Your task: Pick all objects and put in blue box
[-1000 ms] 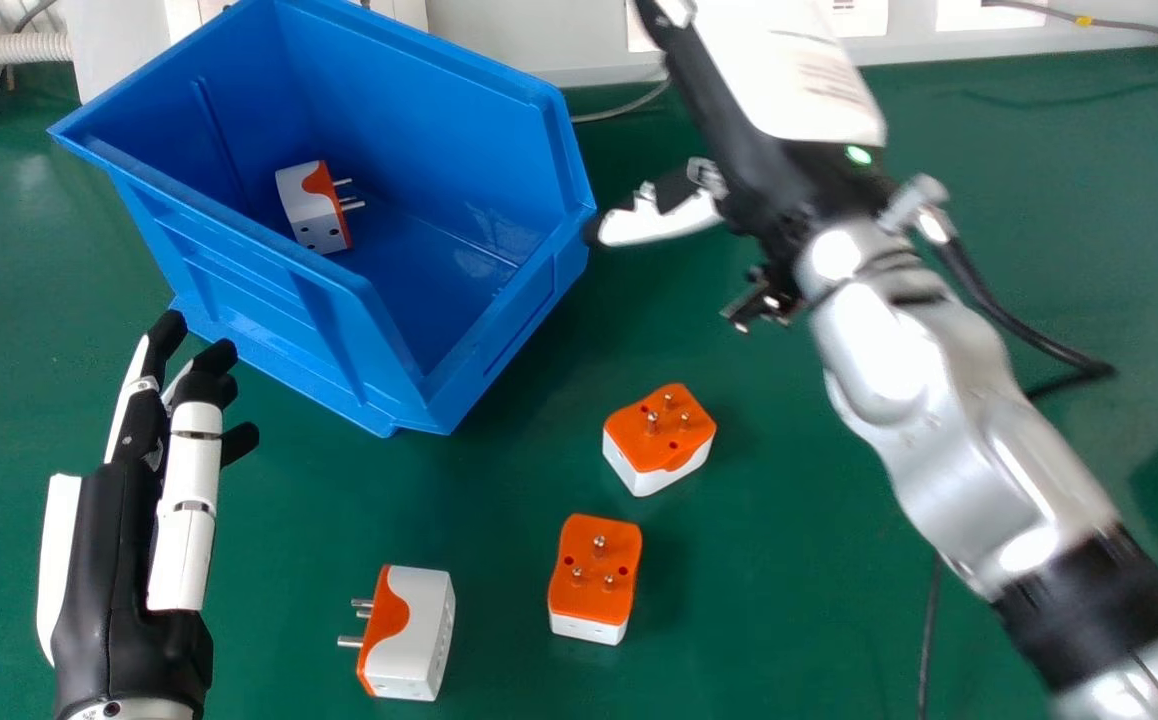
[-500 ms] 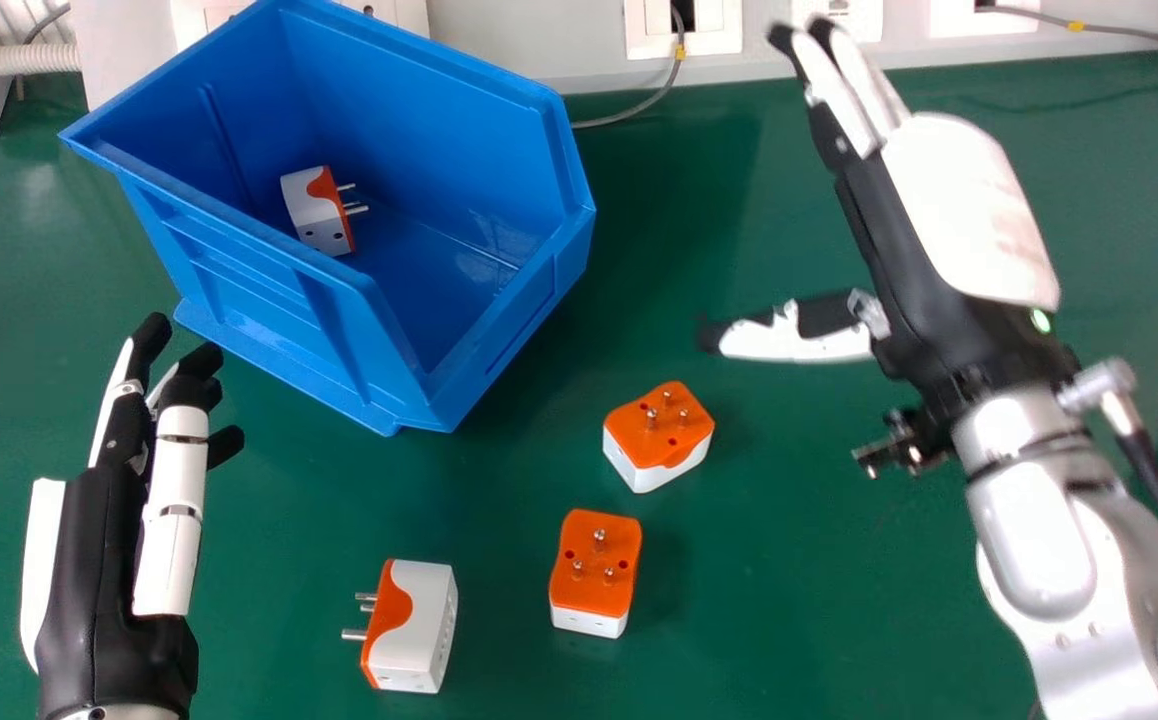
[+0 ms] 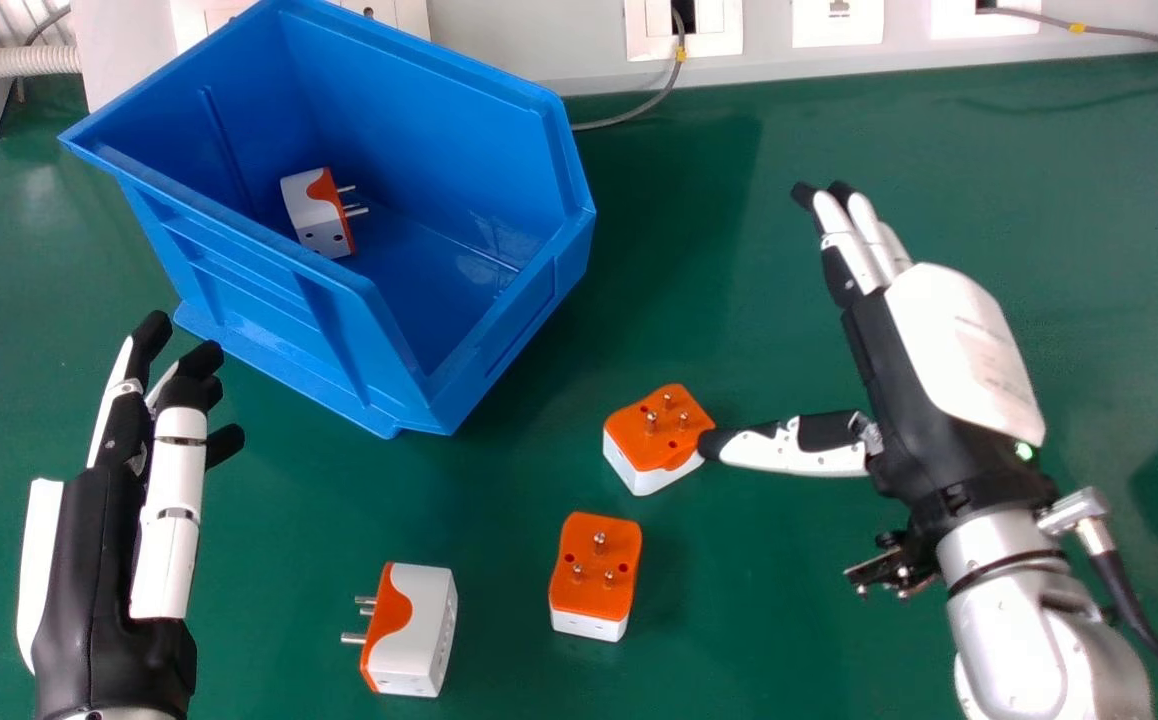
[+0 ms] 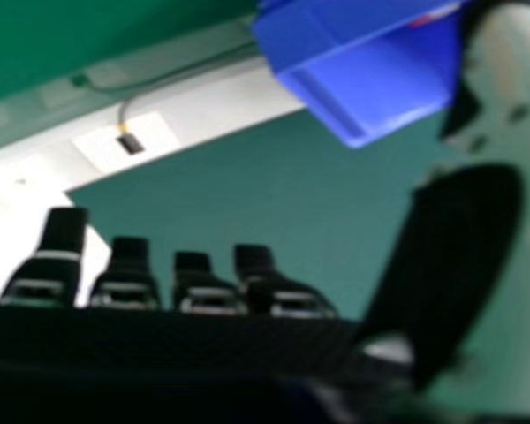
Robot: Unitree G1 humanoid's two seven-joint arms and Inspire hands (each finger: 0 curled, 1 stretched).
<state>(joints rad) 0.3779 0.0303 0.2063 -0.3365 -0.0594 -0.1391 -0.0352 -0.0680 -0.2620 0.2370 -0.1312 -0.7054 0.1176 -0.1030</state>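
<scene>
In the head view the blue box holds one white and orange adapter. On the green table lie a front-left adapter on its side, a middle adapter and a farther adapter, these two with pins up. My right hand is open and empty, right of the farther adapter, its thumb tip overlapping that adapter's edge; contact is unclear. My left hand is open, left of the front-left adapter. The right hand view shows the right hand's fingers straight and the blue box.
Behind the green table runs a white wall panel with sockets and a thin grey cable. A black cable trails from the right wrist.
My right hand has moved away from the box to the right and then closer to the front, its thumb now at the farther adapter. My left hand has shifted slightly left. The adapters stay put.
</scene>
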